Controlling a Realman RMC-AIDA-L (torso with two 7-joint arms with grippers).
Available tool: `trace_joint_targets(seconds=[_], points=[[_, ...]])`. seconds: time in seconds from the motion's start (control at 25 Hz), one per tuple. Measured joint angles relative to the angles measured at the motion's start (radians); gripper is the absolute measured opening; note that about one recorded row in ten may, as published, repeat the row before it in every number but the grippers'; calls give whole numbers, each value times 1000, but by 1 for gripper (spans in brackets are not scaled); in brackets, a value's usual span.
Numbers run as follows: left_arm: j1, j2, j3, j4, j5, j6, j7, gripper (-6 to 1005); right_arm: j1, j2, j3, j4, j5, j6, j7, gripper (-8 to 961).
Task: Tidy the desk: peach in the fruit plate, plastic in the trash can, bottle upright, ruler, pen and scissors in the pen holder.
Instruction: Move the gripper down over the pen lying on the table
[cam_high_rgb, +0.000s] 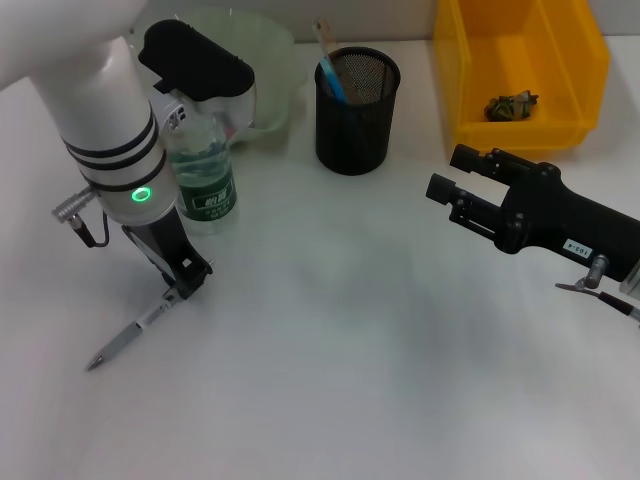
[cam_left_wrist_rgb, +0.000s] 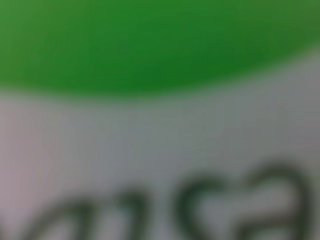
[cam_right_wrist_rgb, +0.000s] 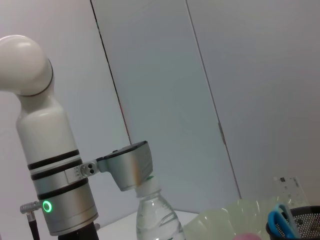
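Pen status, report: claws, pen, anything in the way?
Left claw down on pen, pen flat on desk. Right claw idle, clear. Bottle upright close behind left arm.

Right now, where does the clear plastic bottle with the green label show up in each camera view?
Head view: clear plastic bottle with green label, upright, far left beside the left arm.
Left wrist view: only a blurred green-and-white label.
Right wrist view: bottom centre.
Shared landmark: black mesh pen holder.
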Motion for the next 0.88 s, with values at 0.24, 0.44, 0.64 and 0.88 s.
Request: trace_joint_targets(seconds=[0.24,0.44,0.64,0.88], points=[[0,0,8,10,0,2,-2,182,-2,0,0,-1,5,-1,0,582],[0,0,8,20,0,3,-1,183,-9,0,14,-2,13,-5,0,582],[10,0,15,58,2,10,-5,184,-14,0,35,-1,14,-7,2,582],[20,0,20,58,3,13,-7,186,-15,0,37,0,14,-12,7,582]])
